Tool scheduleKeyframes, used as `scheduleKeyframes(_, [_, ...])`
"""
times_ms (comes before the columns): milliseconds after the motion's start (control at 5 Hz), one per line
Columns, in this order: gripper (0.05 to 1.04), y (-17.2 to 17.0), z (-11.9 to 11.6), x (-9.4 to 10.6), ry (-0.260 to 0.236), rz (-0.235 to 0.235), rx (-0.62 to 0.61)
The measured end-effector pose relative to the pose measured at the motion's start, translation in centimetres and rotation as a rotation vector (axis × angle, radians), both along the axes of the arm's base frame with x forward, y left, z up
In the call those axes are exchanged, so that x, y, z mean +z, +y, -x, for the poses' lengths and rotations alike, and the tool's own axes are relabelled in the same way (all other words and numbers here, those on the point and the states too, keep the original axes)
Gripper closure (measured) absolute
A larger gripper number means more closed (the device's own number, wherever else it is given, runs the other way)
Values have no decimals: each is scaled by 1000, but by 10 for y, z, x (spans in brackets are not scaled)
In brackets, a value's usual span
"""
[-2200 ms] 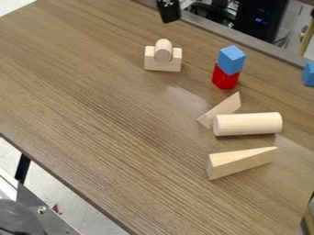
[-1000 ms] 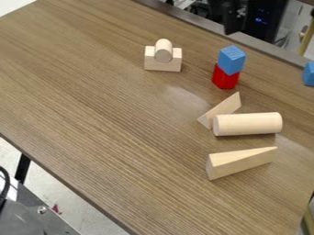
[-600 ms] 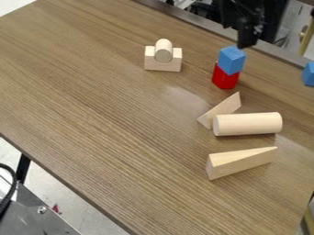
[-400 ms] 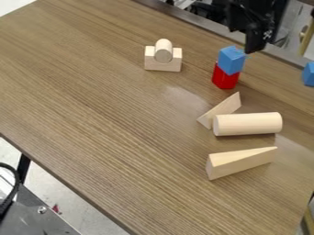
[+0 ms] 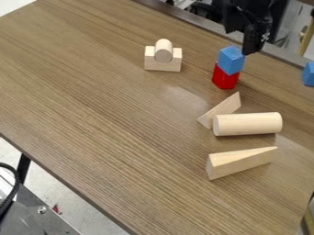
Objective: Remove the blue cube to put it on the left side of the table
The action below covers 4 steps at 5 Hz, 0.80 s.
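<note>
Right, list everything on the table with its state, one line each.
Blue cube: stacked on the red block
Red block: under the blue cube
Rounded piece: set on the notched block
Notched block: bearing the rounded piece
Large cylinder: lying on its side
Thin wedge: partly behind the large cylinder
Near wedge: lying apart
Right blue block: partly out of view

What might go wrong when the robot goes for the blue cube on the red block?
The gripper is right by the blue cube, so a bump might knock it off. The red block underneath might tip over too. A falling cube could roll into the wooden cylinder.
</note>
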<state>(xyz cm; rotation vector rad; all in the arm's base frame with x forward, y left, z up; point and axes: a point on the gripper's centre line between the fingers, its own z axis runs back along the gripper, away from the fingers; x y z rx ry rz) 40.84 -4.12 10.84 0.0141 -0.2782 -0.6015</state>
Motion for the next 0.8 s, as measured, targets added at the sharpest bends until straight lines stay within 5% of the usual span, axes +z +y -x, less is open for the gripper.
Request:
scheduleKeyframes(600, [112,6,5,-19,-3,-18,-4])
scheduleKeyframes(800, [414,9,8,-41,8,-33,-11])
